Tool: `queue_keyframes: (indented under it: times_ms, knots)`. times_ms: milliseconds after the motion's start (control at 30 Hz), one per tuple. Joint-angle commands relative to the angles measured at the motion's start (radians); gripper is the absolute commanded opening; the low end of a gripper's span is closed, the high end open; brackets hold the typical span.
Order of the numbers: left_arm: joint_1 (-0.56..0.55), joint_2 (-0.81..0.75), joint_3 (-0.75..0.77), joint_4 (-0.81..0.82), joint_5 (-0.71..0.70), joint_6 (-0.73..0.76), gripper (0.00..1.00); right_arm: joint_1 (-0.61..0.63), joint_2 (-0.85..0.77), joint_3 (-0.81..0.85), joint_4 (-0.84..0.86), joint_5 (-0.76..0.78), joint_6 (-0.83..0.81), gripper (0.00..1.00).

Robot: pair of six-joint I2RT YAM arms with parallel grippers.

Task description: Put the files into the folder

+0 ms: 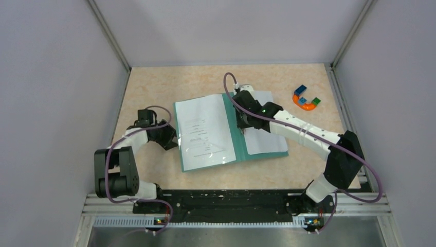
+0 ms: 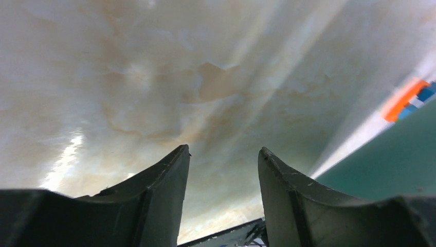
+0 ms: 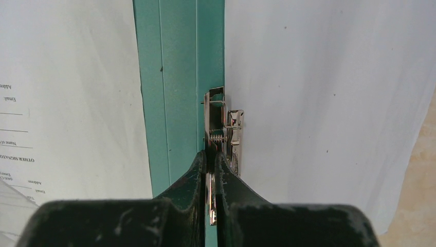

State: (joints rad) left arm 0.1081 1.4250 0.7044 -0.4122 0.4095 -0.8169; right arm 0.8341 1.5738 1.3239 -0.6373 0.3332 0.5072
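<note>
The teal folder lies open mid-table. A white sheet with printed text lies on its left cover. A nearly blank sheet lies on its right cover. My right gripper is at the spine. In the right wrist view the right gripper is shut on the lever of the metal clip, between the printed sheet and the blank sheet, on the teal spine. My left gripper sits low by the folder's left edge. It is open and empty in its wrist view, with the folder's teal edge at the right.
A small multicoloured horseshoe toy lies at the back right of the beige table; it also shows blurred in the left wrist view. Grey walls enclose the table on three sides.
</note>
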Motion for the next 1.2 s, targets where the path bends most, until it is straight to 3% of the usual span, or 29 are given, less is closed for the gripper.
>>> queue_keyframes:
  times_ms: [0, 367, 1000, 1167]
  knots:
    - [-0.006, -0.055, -0.019, 0.094, 0.169, -0.009, 0.56, -0.035, -0.031, 0.007, 0.067, -0.042, 0.012, 0.00]
    - [-0.016, -0.163, 0.014, 0.112, 0.315, 0.039, 0.55, -0.042, 0.123, -0.066, 0.258, -0.201, 0.111, 0.00]
    - [-0.098, -0.193, 0.067, 0.107, 0.206, 0.004, 0.52, 0.040, 0.333, -0.091, 0.543, -0.328, 0.356, 0.00]
    - [-0.145, -0.227, 0.073, 0.105, 0.151, -0.019, 0.52, 0.042, 0.325, -0.095, 0.579, -0.383, 0.366, 0.16]
